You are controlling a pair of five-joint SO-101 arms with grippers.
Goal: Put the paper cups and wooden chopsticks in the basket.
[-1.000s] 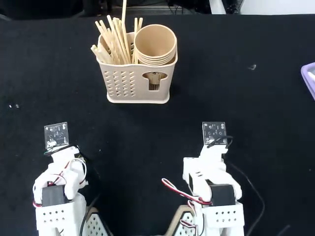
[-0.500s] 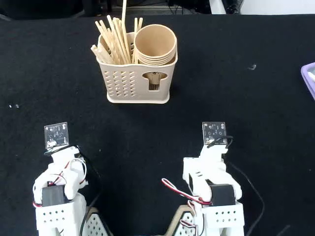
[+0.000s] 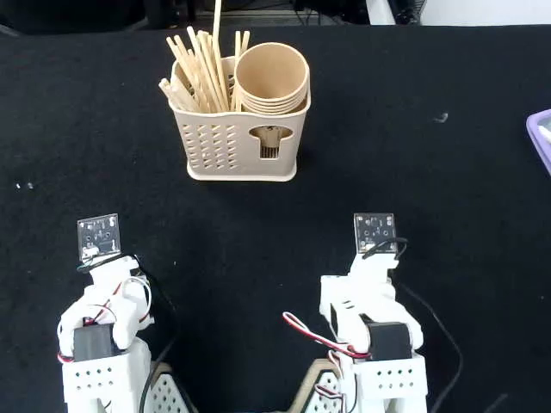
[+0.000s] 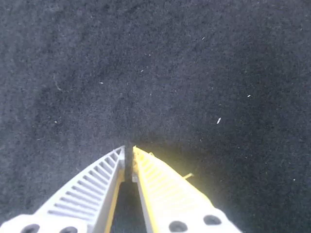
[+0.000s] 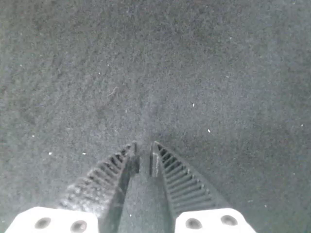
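Well, the black, lint-flecked table [image 3: 448, 224] bears the beige basket [image 3: 241, 151].

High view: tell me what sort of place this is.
Probably a robotics lab or test bench: a table draped in black cloth, two small robot arms side by side at its near edge, and a basket holding paper cups and wooden chopsticks as a staged task.

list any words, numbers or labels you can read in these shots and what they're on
No text can be read.
The small circuit boards on the arms carry marks too small to read.
The basket, the paper cups and the wooden chopsticks show no print.
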